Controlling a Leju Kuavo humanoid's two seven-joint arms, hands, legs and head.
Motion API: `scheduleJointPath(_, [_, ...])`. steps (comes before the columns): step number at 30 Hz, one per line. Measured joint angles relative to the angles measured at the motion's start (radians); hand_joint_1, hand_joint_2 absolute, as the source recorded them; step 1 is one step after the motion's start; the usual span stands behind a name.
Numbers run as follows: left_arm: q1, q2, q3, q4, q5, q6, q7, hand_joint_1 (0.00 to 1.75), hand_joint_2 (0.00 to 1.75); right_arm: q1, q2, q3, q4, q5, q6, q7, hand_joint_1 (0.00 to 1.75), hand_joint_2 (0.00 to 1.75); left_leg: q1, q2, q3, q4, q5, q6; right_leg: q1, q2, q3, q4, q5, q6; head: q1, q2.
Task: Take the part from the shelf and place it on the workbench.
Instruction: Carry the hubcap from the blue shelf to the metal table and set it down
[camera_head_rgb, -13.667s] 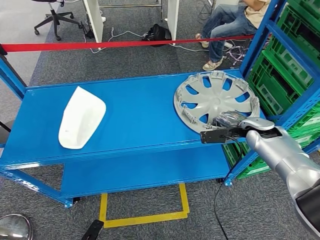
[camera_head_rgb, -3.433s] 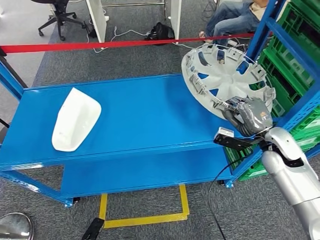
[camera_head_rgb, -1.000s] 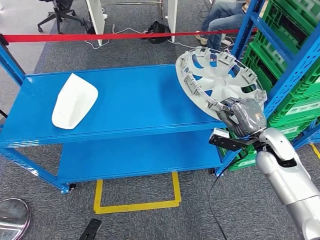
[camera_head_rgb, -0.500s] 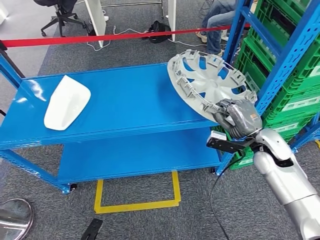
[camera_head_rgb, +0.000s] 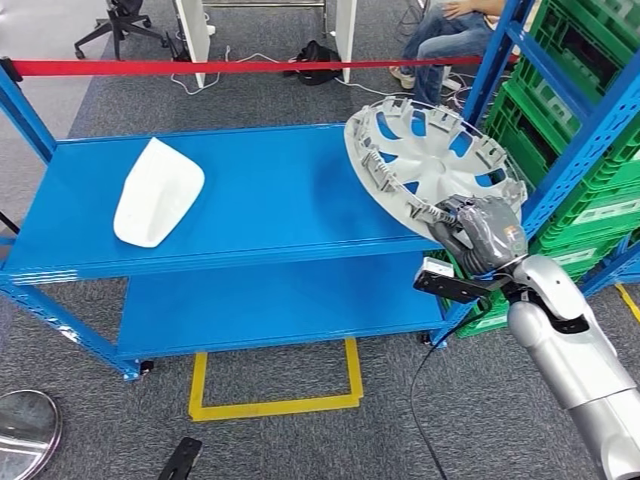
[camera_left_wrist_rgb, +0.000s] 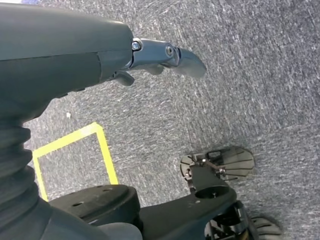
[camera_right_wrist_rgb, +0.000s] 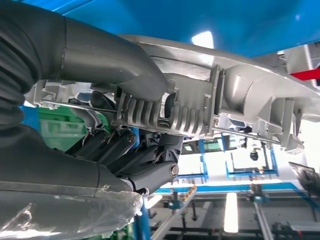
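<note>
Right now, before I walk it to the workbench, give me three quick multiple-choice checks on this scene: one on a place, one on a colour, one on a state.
1. Where does the white cover lie?
A. on the top shelf board, toward its left end
B. on the lower board
C. on the floor

2. What colour is the barrier tape behind the shelf?
A. yellow
B. red
C. green

3. How is the hubcap held?
A. lying flat and free on the shelf
B. tilted, its near rim gripped by the right hand
C. carried by the left hand

Answers: 1 A, the white cover rests on the blue shelf. 2 B, the tape is red. 3 B, the right hand grips the hubcap, which sits raised at an angle.
</note>
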Motion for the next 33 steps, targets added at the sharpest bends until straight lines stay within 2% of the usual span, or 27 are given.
scheduleJointPath(2, [0.0,0.0,0.0,0.0,0.0,0.0,0.0,0.0,1.75,0.002,0.0,0.001,0.0,0.0,0.0,0.0,1.75,1.75,-0.007,0.0,-0.003,0.0,0.003,0.009,0.005,0.0,-0.052,0.134,-0.063,-0.002,0.001,0.0])
scheduleJointPath(3, [0.0,0.0,0.0,0.0,0.0,0.0,0.0,0.0,1.75,0.003,0.0,0.001,0.0,0.0,0.0,0.0,1.75,1.75,-0.01,0.0,-0.004,0.0,0.004,0.011,0.008,0.0,-0.064,0.172,-0.075,-0.004,0.001,0.0])
scheduleJointPath(4, [0.001,0.0,0.0,0.0,0.0,0.0,0.0,0.0,1.75,0.004,0.0,0.001,0.0,0.0,0.0,0.0,1.75,1.75,-0.013,0.0,-0.004,0.001,0.006,0.013,0.011,0.0,-0.058,0.171,-0.068,-0.008,0.001,0.0])
scheduleJointPath(5, [0.001,0.0,0.0,0.0,0.0,0.0,0.0,0.0,1.75,0.005,0.0,0.001,0.0,0.0,0.0,0.0,1.75,1.75,-0.016,0.0,-0.005,0.001,0.006,0.014,0.015,0.0,-0.032,0.131,-0.045,-0.013,0.001,0.0])
scheduleJointPath(7, [0.001,0.0,0.0,0.0,0.0,0.0,0.0,0.0,1.75,0.005,0.0,0.0,0.0,0.0,0.0,0.001,1.75,1.75,-0.022,-0.001,-0.006,0.003,0.007,0.013,0.021,-0.003,0.047,-0.006,0.005,-0.025,0.001,0.0])
scheduleJointPath(8, [0.0,0.001,0.0,0.0,0.0,0.0,0.0,0.0,1.75,0.004,0.0,0.0,0.0,0.0,0.0,0.001,1.75,1.75,-0.025,-0.001,-0.008,0.005,0.009,0.011,0.024,-0.004,0.075,-0.058,0.019,-0.03,0.0,0.0])
scheduleJointPath(9, [0.0,0.001,0.0,0.0,0.0,0.0,0.0,0.0,1.75,0.004,0.0,-0.001,0.0,0.0,0.0,0.001,1.75,1.75,-0.026,0.0,-0.011,0.006,0.011,0.007,0.026,-0.004,0.09,-0.086,0.024,-0.034,0.0,0.0])
scheduleJointPath(12, [0.0,0.001,0.0,0.0,0.0,0.0,0.0,0.0,1.75,0.005,0.0,-0.001,0.0,0.0,-0.001,0.001,1.75,1.75,-0.026,0.001,-0.015,0.005,0.015,-0.007,0.026,-0.002,0.089,-0.098,0.032,-0.046,0.0,0.0])
scheduleJointPath(13, [0.0,0.002,0.0,0.0,0.0,0.0,0.0,0.0,1.75,0.005,0.0,-0.002,0.0,0.0,-0.001,0.002,1.75,1.75,-0.026,0.001,-0.02,0.013,0.005,-0.014,0.024,-0.002,0.088,-0.102,0.036,-0.051,-0.001,0.0])
scheduleJointPath(14, [0.0,0.002,0.0,0.0,0.0,0.0,0.0,0.0,1.75,0.005,0.0,-0.002,0.0,0.0,0.0,0.002,1.75,1.75,-0.025,0.0,-0.032,0.04,-0.017,-0.021,0.02,-0.003,0.088,-0.107,0.041,-0.055,-0.001,0.0])
scheduleJointPath(16, [0.0,0.003,0.0,0.0,0.001,0.0,0.0,0.0,1.75,0.004,0.0,-0.003,0.0,0.0,0.0,0.002,1.75,1.75,-0.019,0.0,-0.081,0.151,-0.085,-0.035,0.015,-0.003,0.082,-0.11,0.048,-0.059,-0.003,0.0])
scheduleJointPath(17, [0.0,0.002,0.0,0.0,0.002,0.0,0.0,0.0,1.75,0.004,0.0,-0.004,0.0,0.0,0.0,0.002,1.75,1.75,-0.015,0.001,-0.109,0.216,-0.114,-0.041,0.014,-0.003,0.078,-0.11,0.05,-0.058,-0.003,0.0])
scheduleJointPath(18, [0.0,0.002,0.0,0.0,0.002,0.0,0.0,0.0,1.75,0.005,0.0,-0.004,0.0,0.0,0.0,0.002,1.75,1.75,-0.011,0.001,-0.127,0.259,-0.128,-0.044,0.012,-0.003,0.075,-0.11,0.053,-0.056,-0.003,0.0])
scheduleJointPath(19, [0.0,0.002,0.0,0.0,0.003,0.0,0.0,0.0,1.75,0.005,0.0,-0.004,0.0,0.0,0.0,0.002,1.75,1.75,-0.009,0.001,-0.128,0.269,-0.123,-0.047,0.011,-0.003,0.072,-0.11,0.055,-0.053,-0.003,0.0])
scheduleJointPath(20, [0.0,0.002,0.0,0.0,0.003,0.0,0.0,0.0,1.75,0.005,0.0,-0.004,0.0,0.0,0.0,0.002,1.75,1.75,-0.006,0.001,-0.11,0.239,-0.1,-0.049,0.008,-0.002,0.07,-0.11,0.057,-0.05,-0.003,0.0])
scheduleJointPath(22, [0.0,0.002,0.0,0.0,0.003,0.0,0.0,0.0,1.75,0.005,0.0,-0.005,0.0,0.0,-0.001,0.002,1.75,1.75,-0.001,0.0,-0.037,0.113,-0.04,-0.054,0.004,-0.002,0.067,-0.109,0.061,-0.041,-0.003,0.0])
scheduleJointPath(23, [-0.001,0.002,0.0,0.0,0.003,0.0,0.0,0.0,1.75,0.004,0.0,-0.006,-0.001,0.0,-0.001,0.002,1.75,1.75,0.001,-0.002,-0.005,0.053,-0.022,-0.053,0.004,-0.001,0.064,-0.108,0.063,-0.036,-0.004,0.0])
scheduleJointPath(24, [-0.002,0.001,0.0,0.0,0.003,0.0,0.0,0.0,1.75,0.004,0.0,-0.007,-0.001,0.001,-0.001,0.001,1.75,1.75,0.001,-0.003,0.012,0.016,-0.015,-0.05,0.006,0.0,0.061,-0.108,0.066,-0.029,-0.003,0.0])
scheduleJointPath(27, [0.0,0.001,0.0,0.0,0.003,0.0,0.0,0.0,1.75,0.005,0.0,-0.009,-0.001,0.001,-0.001,0.001,1.75,1.75,-0.001,-0.004,0.012,-0.002,-0.011,-0.025,0.006,0.001,0.055,-0.115,0.075,-0.01,-0.003,0.0])
scheduleJointPath(28, [0.0,0.001,0.0,0.0,0.003,0.0,0.0,0.0,1.75,0.005,0.0,-0.009,-0.001,0.001,-0.001,0.0,1.75,1.75,-0.001,-0.003,0.011,-0.003,-0.008,-0.017,0.005,0.0,0.051,-0.11,0.069,-0.006,-0.003,0.0])
scheduleJointPath(29, [0.0,0.001,0.0,0.0,0.003,0.0,0.0,0.0,1.75,0.006,0.0,-0.009,-0.001,0.0,-0.001,0.0,1.75,1.75,0.0,-0.003,0.01,-0.005,-0.004,-0.009,0.004,0.0,0.04,-0.087,0.051,-0.003,-0.002,0.0])
scheduleJointPath(30, [-0.001,0.001,0.0,0.0,0.003,0.0,0.0,0.0,1.75,0.006,0.0,-0.009,-0.001,0.0,-0.001,0.0,1.75,1.75,0.0,-0.002,0.008,-0.006,-0.001,-0.002,0.004,-0.001,0.02,-0.038,0.021,-0.001,-0.001,0.0])
scheduleJointPath(32, [-0.001,0.001,0.0,0.0,0.003,0.0,0.0,0.0,1.75,0.006,0.0,-0.008,-0.001,0.0,-0.001,-0.001,1.75,1.75,-0.004,-0.002,0.004,-0.006,0.003,0.007,0.008,-0.001,-0.034,0.101,-0.05,-0.001,0.001,0.0])
scheduleJointPath(33, [0.0,0.001,0.0,0.0,0.003,0.0,0.0,0.0,1.75,0.007,0.0,-0.008,-0.001,0.0,-0.001,0.0,1.75,1.75,-0.007,-0.002,0.003,-0.006,0.004,0.009,0.009,-0.001,-0.055,0.156,-0.072,-0.002,0.001,0.0])
